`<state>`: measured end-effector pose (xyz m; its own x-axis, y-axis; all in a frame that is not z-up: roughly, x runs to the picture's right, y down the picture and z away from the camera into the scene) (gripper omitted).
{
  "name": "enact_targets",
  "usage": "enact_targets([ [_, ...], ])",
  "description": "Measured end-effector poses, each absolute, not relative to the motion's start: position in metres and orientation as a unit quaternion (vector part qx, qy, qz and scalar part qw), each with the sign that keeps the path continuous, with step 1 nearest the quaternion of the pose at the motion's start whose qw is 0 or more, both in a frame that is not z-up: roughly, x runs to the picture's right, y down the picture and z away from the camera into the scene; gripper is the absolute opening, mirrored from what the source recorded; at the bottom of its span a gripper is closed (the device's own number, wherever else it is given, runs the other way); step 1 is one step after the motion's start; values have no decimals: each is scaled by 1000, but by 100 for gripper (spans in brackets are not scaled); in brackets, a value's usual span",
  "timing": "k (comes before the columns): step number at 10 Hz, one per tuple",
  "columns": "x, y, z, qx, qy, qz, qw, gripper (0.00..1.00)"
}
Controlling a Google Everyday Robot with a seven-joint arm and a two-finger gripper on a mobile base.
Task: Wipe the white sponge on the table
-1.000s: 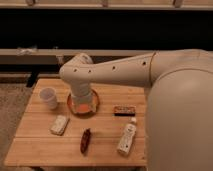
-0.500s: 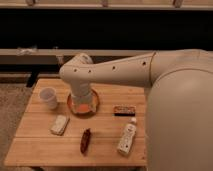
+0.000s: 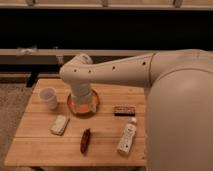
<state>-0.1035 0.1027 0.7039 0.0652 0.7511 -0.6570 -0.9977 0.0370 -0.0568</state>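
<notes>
1. Nothing has shifted: the gripper point(image 3: 83, 103) hangs as before over the round orange dish point(image 3: 92, 109). It is part open.
2. The small flat off-white rectangular sponge point(image 3: 59, 125) lies untouched on the light wooden plank table point(image 3: 40, 146), near the dish, so wiping has probably not begun.

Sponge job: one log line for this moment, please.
sponge lying free on table | gripper over orange dish, apart from sponge | wipe not started

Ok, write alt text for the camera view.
A robot arm reaches over a wooden table, its gripper over an orange bowl. A white sponge lies untouched nearby, with a cup, a bottle and a dark packet.
</notes>
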Motion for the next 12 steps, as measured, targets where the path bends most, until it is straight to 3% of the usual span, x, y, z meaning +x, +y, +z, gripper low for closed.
enact_targets([
  [8, -109, 104, 707, -263, 229, 646, 679, 65],
  [12, -180, 113, 743, -270, 217, 645, 682, 65],
])
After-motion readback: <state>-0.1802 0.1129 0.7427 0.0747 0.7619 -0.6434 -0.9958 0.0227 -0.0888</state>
